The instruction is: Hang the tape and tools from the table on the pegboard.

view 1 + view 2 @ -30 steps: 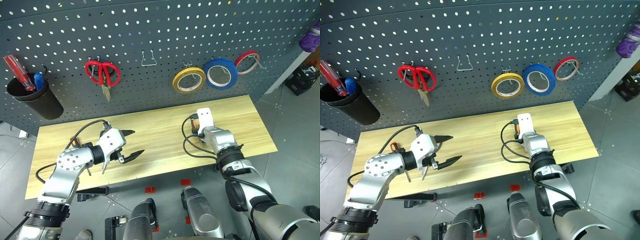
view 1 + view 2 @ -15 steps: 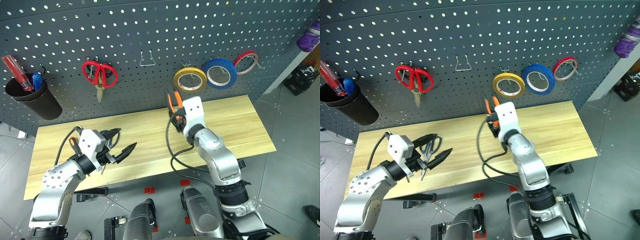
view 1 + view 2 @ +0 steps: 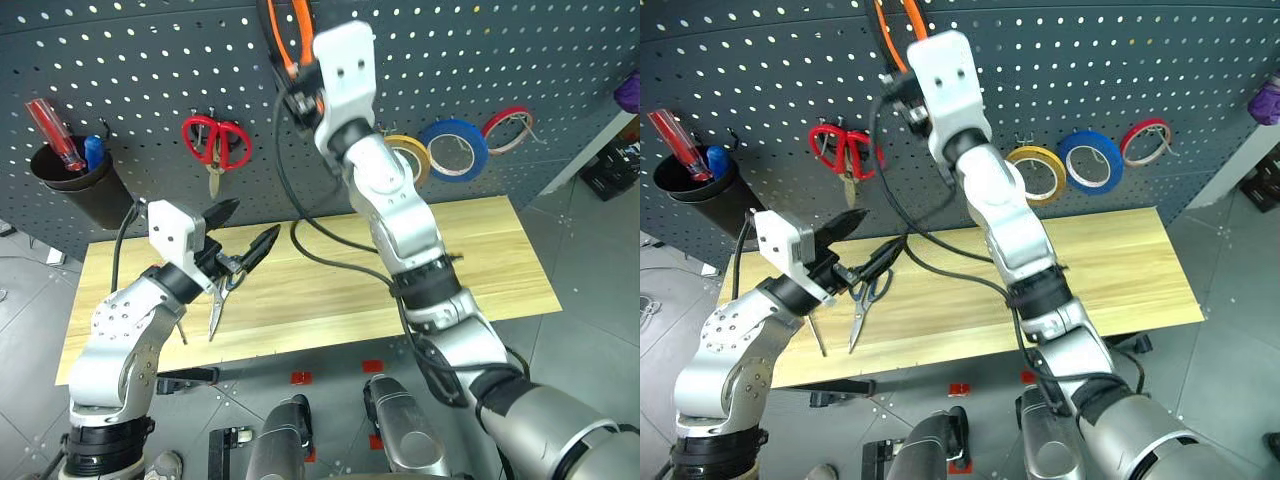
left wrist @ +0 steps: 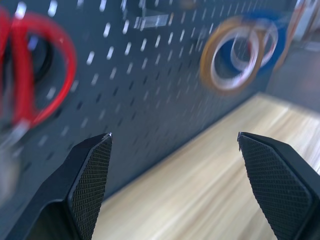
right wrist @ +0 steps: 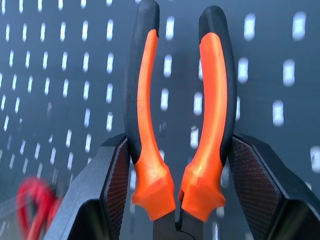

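The pliers (image 5: 179, 130) stand handles-up against the pegboard (image 3: 150, 90), pinched between the two fingers of the right gripper (image 5: 175, 190), raised high near the board's top. The yellow tape (image 3: 1035, 172) hangs on a hook beside the blue roll (image 3: 1090, 158). Dark-handled scissors (image 3: 868, 300) lie on the table (image 3: 480, 270) under the left gripper (image 3: 245, 232), whose fingers are spread wide and hold nothing.

Right arm (image 3: 400, 220) raised high; left gripper (image 3: 245, 235) jaws spread.
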Controlling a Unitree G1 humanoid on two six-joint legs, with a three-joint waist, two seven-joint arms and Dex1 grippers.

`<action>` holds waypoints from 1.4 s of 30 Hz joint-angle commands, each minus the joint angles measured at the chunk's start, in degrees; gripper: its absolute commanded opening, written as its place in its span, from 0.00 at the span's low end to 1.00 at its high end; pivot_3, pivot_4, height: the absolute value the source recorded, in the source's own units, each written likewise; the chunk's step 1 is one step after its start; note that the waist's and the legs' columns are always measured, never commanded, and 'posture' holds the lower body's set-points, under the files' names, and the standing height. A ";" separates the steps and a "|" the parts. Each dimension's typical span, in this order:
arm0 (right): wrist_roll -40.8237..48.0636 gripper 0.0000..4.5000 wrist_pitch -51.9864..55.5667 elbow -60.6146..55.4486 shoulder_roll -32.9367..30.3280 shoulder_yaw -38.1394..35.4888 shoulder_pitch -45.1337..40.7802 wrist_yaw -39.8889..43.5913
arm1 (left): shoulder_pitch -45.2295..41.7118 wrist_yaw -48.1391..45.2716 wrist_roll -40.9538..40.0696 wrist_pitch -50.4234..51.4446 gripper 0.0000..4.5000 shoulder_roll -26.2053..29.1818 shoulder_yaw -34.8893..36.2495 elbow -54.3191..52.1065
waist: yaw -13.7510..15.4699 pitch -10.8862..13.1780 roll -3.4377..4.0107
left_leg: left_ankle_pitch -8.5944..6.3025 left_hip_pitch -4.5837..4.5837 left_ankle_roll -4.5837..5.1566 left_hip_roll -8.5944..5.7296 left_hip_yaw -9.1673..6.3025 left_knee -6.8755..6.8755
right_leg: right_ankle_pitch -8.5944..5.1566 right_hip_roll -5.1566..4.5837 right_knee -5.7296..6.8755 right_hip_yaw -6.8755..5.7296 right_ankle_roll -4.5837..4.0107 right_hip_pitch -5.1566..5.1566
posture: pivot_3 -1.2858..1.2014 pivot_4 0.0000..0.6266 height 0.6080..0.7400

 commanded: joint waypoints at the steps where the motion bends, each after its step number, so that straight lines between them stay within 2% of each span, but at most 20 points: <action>1: 0.73 0.59 -8.97 6.90 1.50 -1.78 -5.62 -1.14 | -1.37 1.92 -1.63 1.57 0.94 -0.76 -0.07 -2.94 | 0.06 0.01 0.00 | 0.00 0.00 0.00 0.01 0.03 -0.01 | 0.00 0.00 0.01 0.01 0.00 -0.03 | 0.44 0.50 1.00; 10: -7.79 0.59 -30.28 30.26 0.41 0.49 -8.83 -8.80 | -4.04 3.61 0.97 -0.08 0.94 -3.15 -2.10 -1.08 | 1.26 0.04 -0.01 | 0.01 0.00 -0.01 0.03 0.17 0.02 | 0.00 0.01 0.13 0.03 0.00 -0.12 | 0.45 0.51 1.00; 14: -11.06 0.59 -34.11 36.60 -0.66 1.39 -10.24 -13.04 | -4.79 3.82 1.76 -0.84 0.94 -3.86 -2.57 -0.44 | 1.58 0.06 -0.05 | 0.13 -0.01 -0.22 0.03 0.27 0.02 | 0.00 0.00 0.18 0.03 -0.01 -0.21 | 0.45 0.51 1.00; 25: -8.02 0.59 -35.97 35.77 -1.22 -2.31 -13.76 -13.02 | -4.83 4.84 1.62 -1.56 0.94 -5.32 -2.27 -0.83 | 3.01 0.26 -0.19 | 0.14 -0.01 -0.22 0.08 0.27 0.02 | 0.07 0.03 0.23 0.03 -0.12 -0.27 | 0.45 0.51 1.00; 37: -18.03 0.59 -38.27 45.26 -4.52 3.87 -10.05 -18.70 | -7.31 7.36 2.54 -1.00 0.94 -7.58 -3.59 -0.41 | 4.41 0.32 -0.29 | 0.16 -0.03 -0.25 0.09 0.26 0.01 | 0.08 0.03 0.22 0.02 -0.15 -0.27 | 0.46 0.51 1.00; 42: -17.75 0.59 -38.94 44.28 -5.89 3.45 -8.84 -19.55 | -7.41 8.05 3.11 -1.31 0.94 -8.30 -3.93 -0.55 | 4.40 0.35 -0.31 | 0.24 -0.04 -0.39 0.10 0.27 0.01 | 0.08 0.05 0.22 0.01 -0.15 -0.28 | 0.46 0.51 1.00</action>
